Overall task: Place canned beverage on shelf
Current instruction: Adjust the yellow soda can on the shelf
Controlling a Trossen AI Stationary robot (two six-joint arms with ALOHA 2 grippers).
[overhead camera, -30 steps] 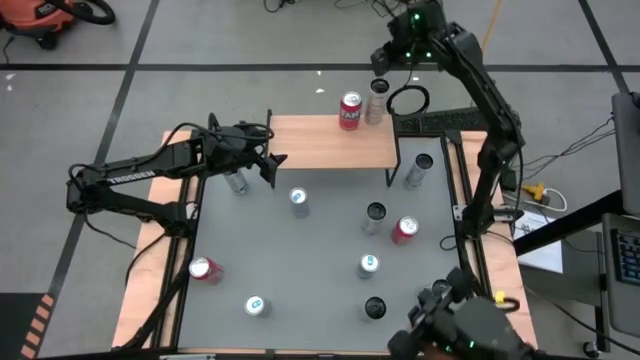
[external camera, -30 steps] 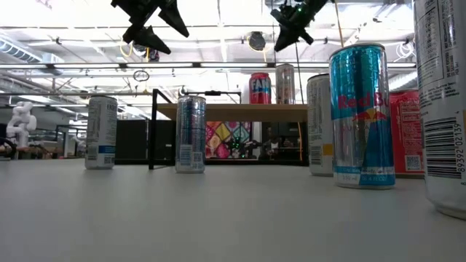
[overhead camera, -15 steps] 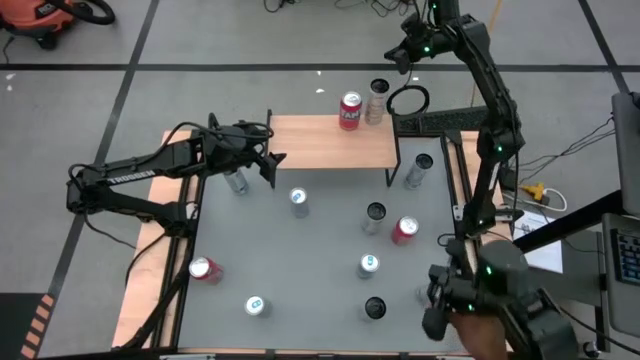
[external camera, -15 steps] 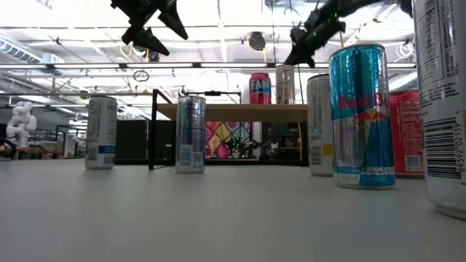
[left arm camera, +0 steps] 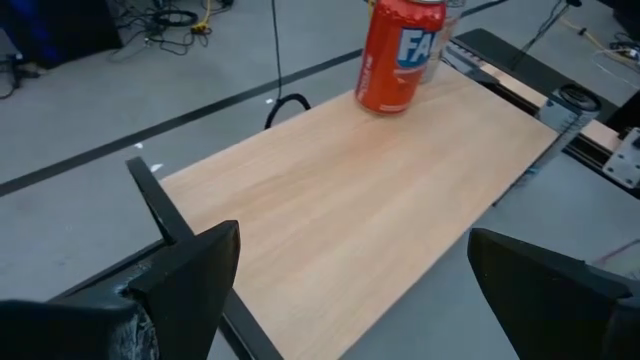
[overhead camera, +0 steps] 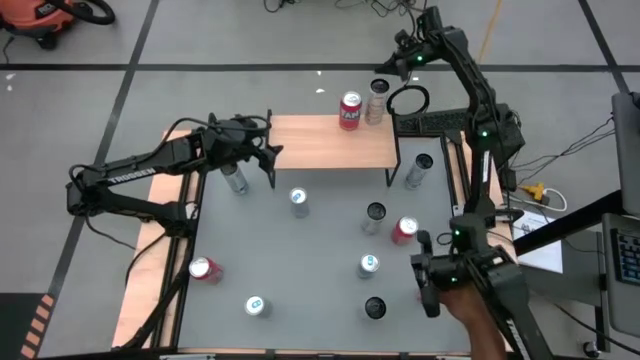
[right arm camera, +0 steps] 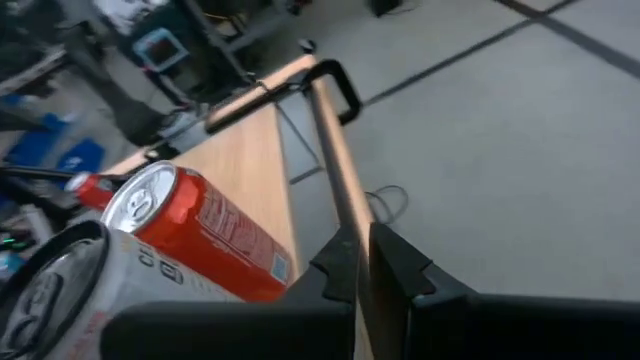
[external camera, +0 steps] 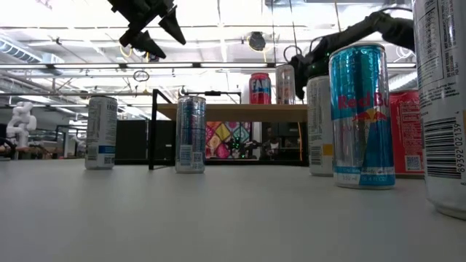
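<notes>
Shelf [overhead camera: 320,142] at worktop's [overhead camera: 300,260] far edge carries 2 cans: red can [overhead camera: 350,111] & silver can [overhead camera: 377,100], side by side. Right tool [overhead camera: 402,62] just beyond them, fingers together, empty. Left tool [overhead camera: 268,158] w/ fingers apart, over shelf's left end.

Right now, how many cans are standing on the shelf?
2: a red can and a silver can, side by side at the shelf's right rear corner.

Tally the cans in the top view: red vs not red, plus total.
Red cans: 3
Other cans, silver or blue: 8
Total: 11
</notes>
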